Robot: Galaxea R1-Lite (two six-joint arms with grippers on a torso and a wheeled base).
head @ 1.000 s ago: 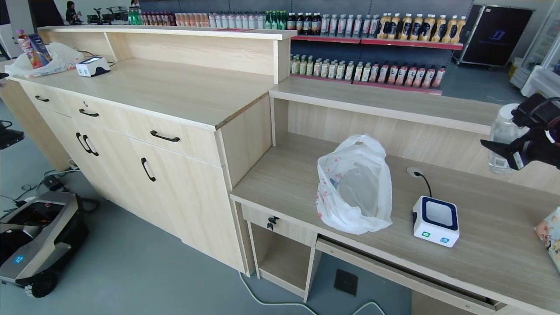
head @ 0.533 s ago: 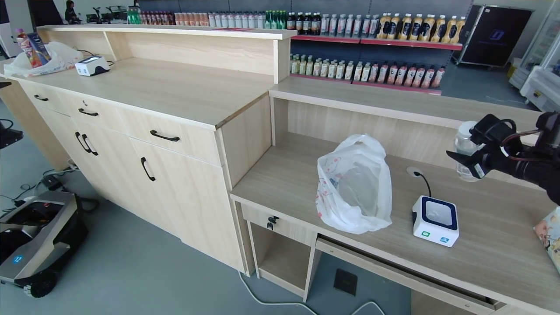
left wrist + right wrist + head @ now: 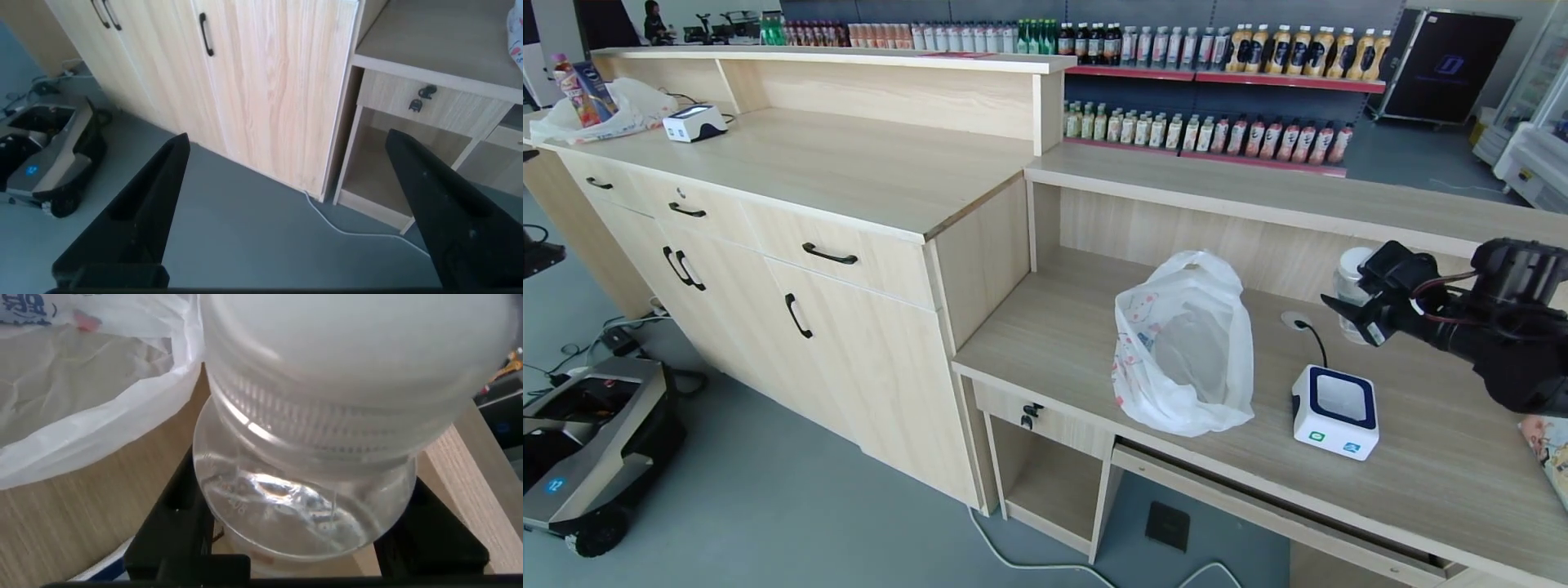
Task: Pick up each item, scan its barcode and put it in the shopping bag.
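Scanning | jar (image 3: 1346, 282) is being clamped by right gripper (image 3: 1354, 304) | left gripper (image 3: 286, 139) released | coded side is best being turned squarely to scanner (image 3: 1336, 412)

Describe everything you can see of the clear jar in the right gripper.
The clear jar looks like transparent plastic. It is round, with a wide white screw lid above a ribbed neck. Nothing shows inside it. It stands upright, clamped at its body by the right gripper, over the back of the wooden desk, behind the scanner and to the right of the white shopping bag. Whether its base touches the desk cannot be told.
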